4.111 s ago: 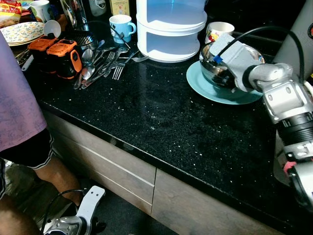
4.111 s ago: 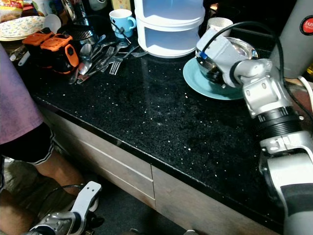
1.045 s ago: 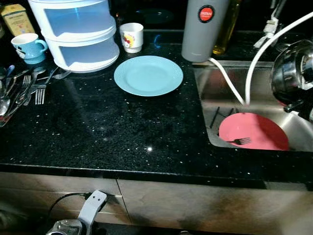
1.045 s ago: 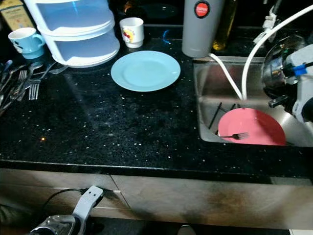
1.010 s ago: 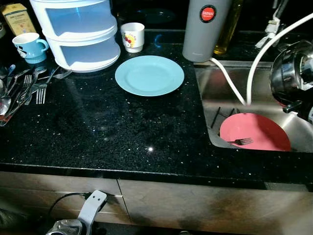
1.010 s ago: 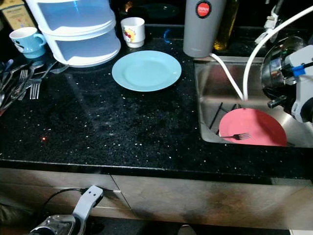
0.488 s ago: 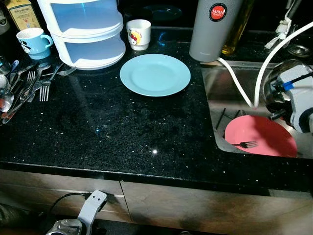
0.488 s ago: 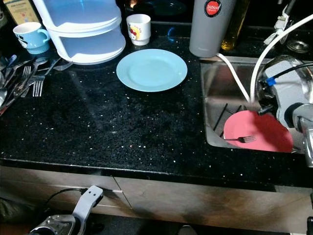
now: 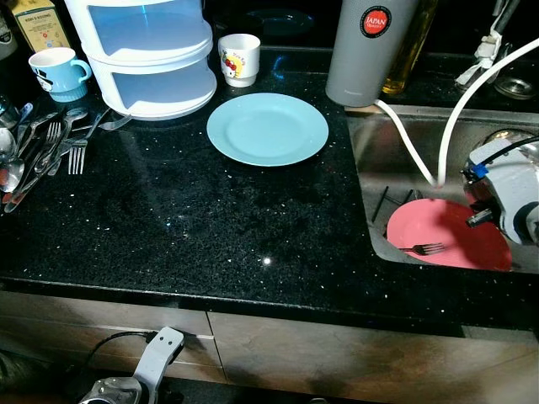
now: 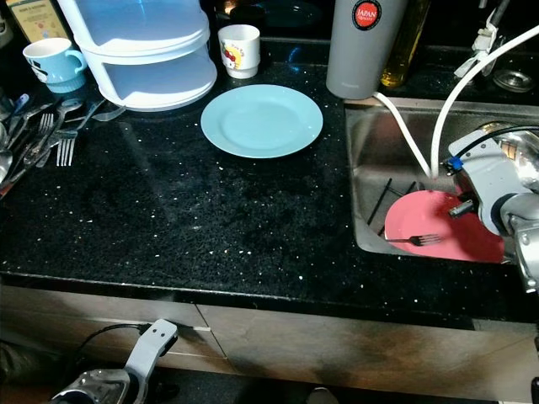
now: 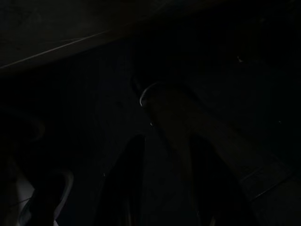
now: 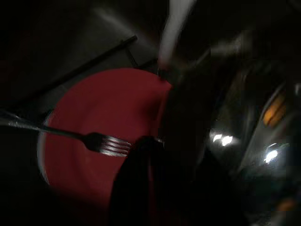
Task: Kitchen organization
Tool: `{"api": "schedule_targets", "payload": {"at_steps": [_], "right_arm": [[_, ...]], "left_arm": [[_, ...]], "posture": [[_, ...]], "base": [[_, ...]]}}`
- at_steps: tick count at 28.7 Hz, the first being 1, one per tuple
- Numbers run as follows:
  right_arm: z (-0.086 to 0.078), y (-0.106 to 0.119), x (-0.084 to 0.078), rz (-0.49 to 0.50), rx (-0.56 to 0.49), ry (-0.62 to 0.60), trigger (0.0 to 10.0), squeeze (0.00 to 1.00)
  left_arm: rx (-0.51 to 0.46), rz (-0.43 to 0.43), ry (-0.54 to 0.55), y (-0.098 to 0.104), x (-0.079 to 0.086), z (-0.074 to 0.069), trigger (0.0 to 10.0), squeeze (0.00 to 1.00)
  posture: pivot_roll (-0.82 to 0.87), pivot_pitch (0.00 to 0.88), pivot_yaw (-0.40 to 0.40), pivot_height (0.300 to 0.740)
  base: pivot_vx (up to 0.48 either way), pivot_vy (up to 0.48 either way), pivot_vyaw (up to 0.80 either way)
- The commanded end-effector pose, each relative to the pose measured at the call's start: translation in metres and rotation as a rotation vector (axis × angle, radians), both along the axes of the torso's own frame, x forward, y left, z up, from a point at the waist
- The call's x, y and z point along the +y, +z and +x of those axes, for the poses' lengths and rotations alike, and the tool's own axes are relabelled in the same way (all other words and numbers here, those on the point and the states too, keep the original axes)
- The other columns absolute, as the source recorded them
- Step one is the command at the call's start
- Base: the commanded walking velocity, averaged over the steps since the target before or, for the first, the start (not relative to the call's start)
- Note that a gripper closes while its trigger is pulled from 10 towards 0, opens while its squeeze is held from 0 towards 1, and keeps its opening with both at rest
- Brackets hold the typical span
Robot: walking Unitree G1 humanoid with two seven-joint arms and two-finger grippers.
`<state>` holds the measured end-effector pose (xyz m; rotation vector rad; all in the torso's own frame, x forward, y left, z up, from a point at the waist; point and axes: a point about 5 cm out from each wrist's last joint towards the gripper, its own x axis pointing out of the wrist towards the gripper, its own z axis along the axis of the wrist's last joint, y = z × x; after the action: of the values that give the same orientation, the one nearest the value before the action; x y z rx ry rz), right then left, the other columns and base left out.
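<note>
Two arms belong to us, and our right gripper (image 10: 466, 204) is down in the steel sink (image 9: 370, 160), its black fingers (image 12: 141, 155) clamped on the rim of a shiny metal bowl (image 10: 514, 160) that sits low in the basin at our right; beside the bowl lies one pink plate (image 9: 450, 236) on the sink floor, with one fork (image 9: 424, 248) resting on it; one white hose (image 9: 455, 118) curves down into the sink just behind the plate; our left gripper (image 11: 162, 188) hangs idle in the dark below the counter, fingers apart and holding nothing; on the black speckled counter (image 9: 210, 219) we count one light blue plate (image 9: 267, 128), one small white cup (image 9: 239, 59), one blue mug (image 9: 58, 72), one grey flask (image 9: 369, 46) and one white stacked container (image 9: 147, 55); loose cutlery (image 9: 42, 151), too tangled for us to count, lies at the far left.
</note>
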<state>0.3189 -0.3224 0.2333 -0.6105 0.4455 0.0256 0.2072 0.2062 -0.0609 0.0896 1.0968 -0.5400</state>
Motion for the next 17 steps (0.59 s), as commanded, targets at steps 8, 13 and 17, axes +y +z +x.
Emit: {"api": "schedule_targets", "payload": {"at_steps": [8,13,17], "right_arm": [[0.014,0.012,0.022,0.086,-0.15,0.081,10.0,1.0],[0.02,0.025,0.033,0.143,-0.253,0.128,10.0,1.0],[0.024,0.035,0.049,0.227,-0.355,0.201,10.0,0.0]], "left_arm": [[-0.01,0.003,0.007,0.001,0.001,0.001,10.0,0.0],[-0.011,0.004,0.004,0.0,0.0,0.001,10.0,0.0],[-0.01,0.007,0.001,0.0,0.001,0.001,10.0,0.0]], "posture": [[0.0,0.121,0.011,0.74],[-0.01,0.11,0.01,0.74],[-0.01,0.103,0.012,0.74]], "base": [[0.0,0.0,0.0],[0.0,0.0,0.0],[0.0,0.0,0.0]]}}
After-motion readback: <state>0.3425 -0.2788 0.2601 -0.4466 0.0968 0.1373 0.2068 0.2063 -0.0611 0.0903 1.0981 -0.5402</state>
